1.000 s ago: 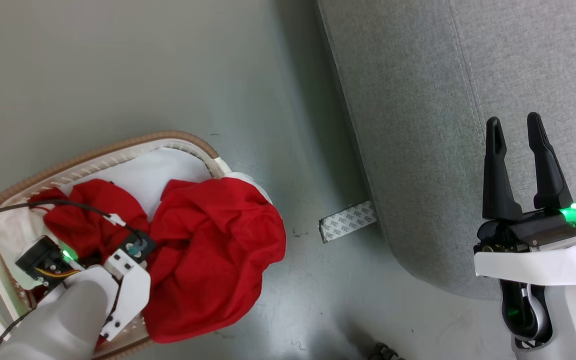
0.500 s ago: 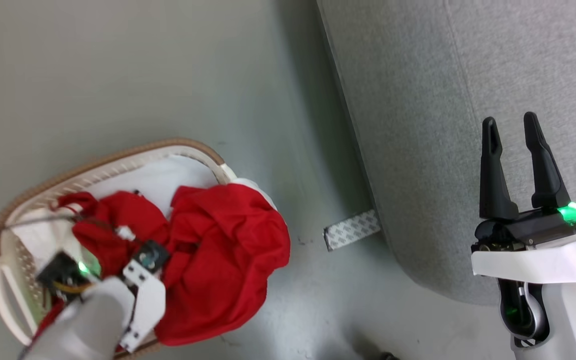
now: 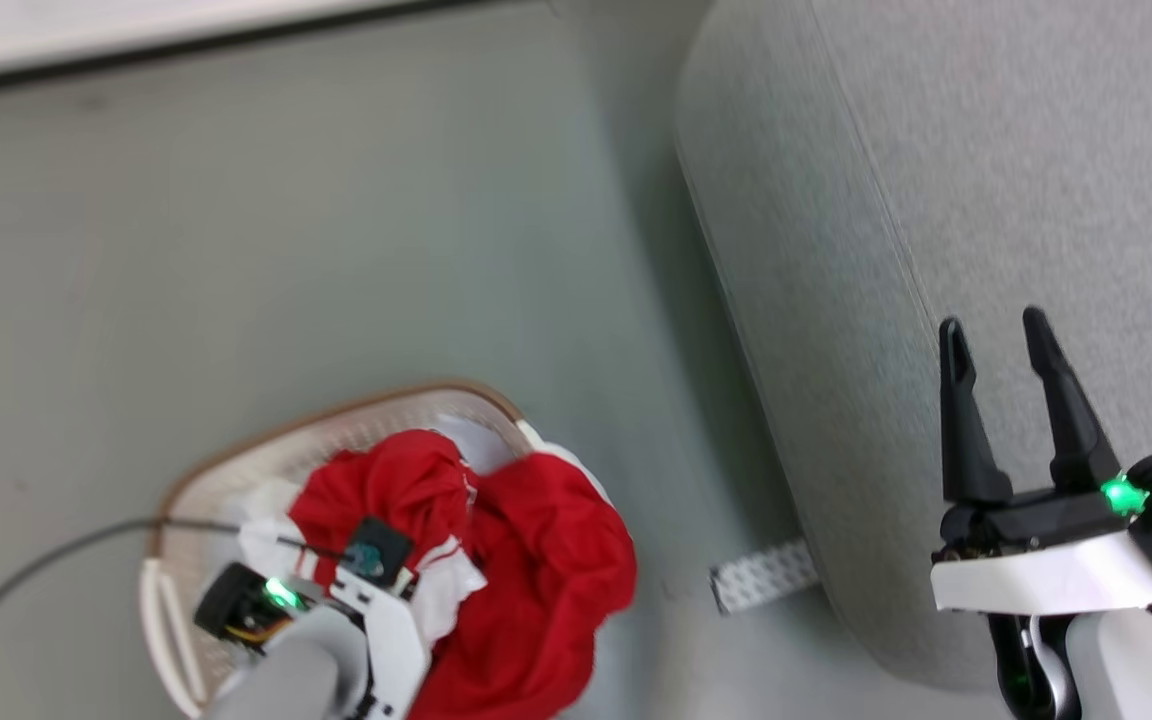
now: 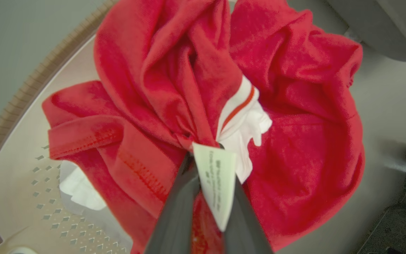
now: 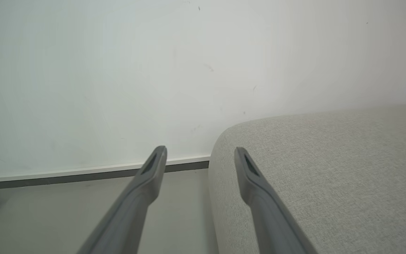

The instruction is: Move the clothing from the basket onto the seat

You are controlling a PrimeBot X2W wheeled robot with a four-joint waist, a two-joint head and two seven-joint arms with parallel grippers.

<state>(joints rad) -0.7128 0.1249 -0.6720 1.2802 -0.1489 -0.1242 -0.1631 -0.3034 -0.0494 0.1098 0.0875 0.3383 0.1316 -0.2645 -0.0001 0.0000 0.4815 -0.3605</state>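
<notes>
Head view: The basket (image 3: 336, 412) stands on the grey floor (image 3: 336, 250) at the lower left of the frame. The clothing (image 3: 546, 560) is in the basket, heaped up, and one red fold spills over the right-hand rim. The left arm's pale forearm (image 3: 286, 680) reaches in from the bottom edge; its wrist housing sits on the heap and its fingers are buried in cloth. A black cable (image 3: 36, 570) trails off to the left edge. The seat (image 3: 986, 150) fills the upper right, well apart from the basket. A patterned strip of tape (image 3: 761, 575) lies on the floor against the seat's base. The right tool (image 3: 993, 322) is at the lower right over the seat's rounded edge, fingers apart and holding nothing.

Left wrist view: The left tool (image 4: 204, 158) rises from the bottom centre with its two fingers drawn together, clamped on a gathered bunch of the red fabric. A white tag (image 4: 215, 183) hangs between the fingers, and a white panel with a red stripe (image 4: 240, 106) lies just beside them. The perforated basket floor shows at the lower left.

Right wrist view: The right tool's fingers stand spread, with open air between them. The seat occupies the lower right; a white wall (image 5: 118, 70) and a skirting board (image 5: 83, 175) lie behind.
</notes>
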